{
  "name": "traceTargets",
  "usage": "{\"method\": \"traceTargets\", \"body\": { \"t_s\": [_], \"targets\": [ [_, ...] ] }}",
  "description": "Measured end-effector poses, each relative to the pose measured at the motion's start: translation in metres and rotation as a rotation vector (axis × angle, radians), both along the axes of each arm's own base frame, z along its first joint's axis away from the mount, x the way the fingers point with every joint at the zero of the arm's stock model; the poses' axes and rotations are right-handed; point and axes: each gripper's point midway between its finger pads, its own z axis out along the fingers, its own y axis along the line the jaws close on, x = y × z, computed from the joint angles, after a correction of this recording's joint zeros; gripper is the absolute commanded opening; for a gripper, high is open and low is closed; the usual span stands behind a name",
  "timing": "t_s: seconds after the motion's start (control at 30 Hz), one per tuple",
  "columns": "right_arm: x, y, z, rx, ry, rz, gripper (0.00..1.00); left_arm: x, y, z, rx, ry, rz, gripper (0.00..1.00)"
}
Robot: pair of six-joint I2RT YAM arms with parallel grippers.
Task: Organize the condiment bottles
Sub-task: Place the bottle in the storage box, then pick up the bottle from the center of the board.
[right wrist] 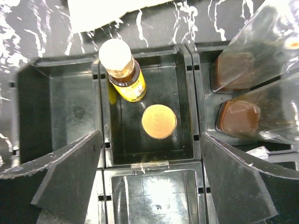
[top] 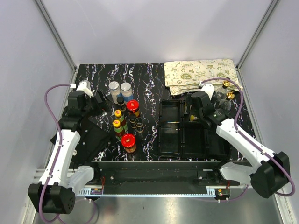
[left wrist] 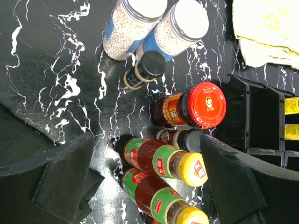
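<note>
The condiment bottles stand in a cluster left of centre: two grey-lidded shakers [top: 119, 87], red-lidded jars [top: 132, 105] [top: 128, 140], yellow-capped sauces [top: 117, 118] and black-capped bottles [top: 135, 120]. My left gripper [top: 100, 100] is open beside the cluster. In the left wrist view its fingers [left wrist: 65, 172] flank two yellow-capped, green-labelled sauces [left wrist: 163, 161] without touching them. My right gripper [top: 190, 110] is open and empty over the black tray [top: 170, 140]. Below it [right wrist: 150, 135] two yellow-capped bottles [right wrist: 159, 121] [right wrist: 124, 70] stand in one compartment. Two gold-spouted glass bottles [top: 227, 89] stand at the right.
A patterned cloth bag [top: 198, 74] lies at the back right, next to the tray. The glass bottles with brown liquid [right wrist: 243, 112] stand close to my right finger. A red-lidded jar [left wrist: 196, 105], a black-capped bottle [left wrist: 145, 70] and the shakers [left wrist: 154, 28] stand beyond my left gripper.
</note>
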Motion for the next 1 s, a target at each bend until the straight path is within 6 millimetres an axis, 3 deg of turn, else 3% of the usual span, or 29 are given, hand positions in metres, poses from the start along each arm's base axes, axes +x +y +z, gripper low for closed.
{"method": "traceTargets", "body": {
  "t_s": [0.27,0.4,0.53,0.67,1.0],
  "targets": [
    [-0.008,0.005,0.036,0.077,-0.079,0.053,0.96,0.001,-0.011,0.001,-0.034,0.014,-0.034,0.94],
    [-0.013,0.011,0.046,0.113,-0.098,0.095,0.96,0.001,-0.034,0.010,-0.041,0.004,-0.099,0.91],
    [-0.017,0.018,0.050,0.141,-0.102,0.135,0.96,-0.006,-0.060,0.015,-0.020,-0.007,-0.164,0.80],
    [-0.021,0.022,0.057,0.167,-0.114,0.165,0.96,-0.016,-0.077,0.007,0.034,0.012,-0.191,0.69],
    [-0.032,0.029,0.059,0.201,-0.116,0.230,0.96,-0.016,-0.066,-0.022,0.220,0.108,-0.102,0.59]
  ]
}}
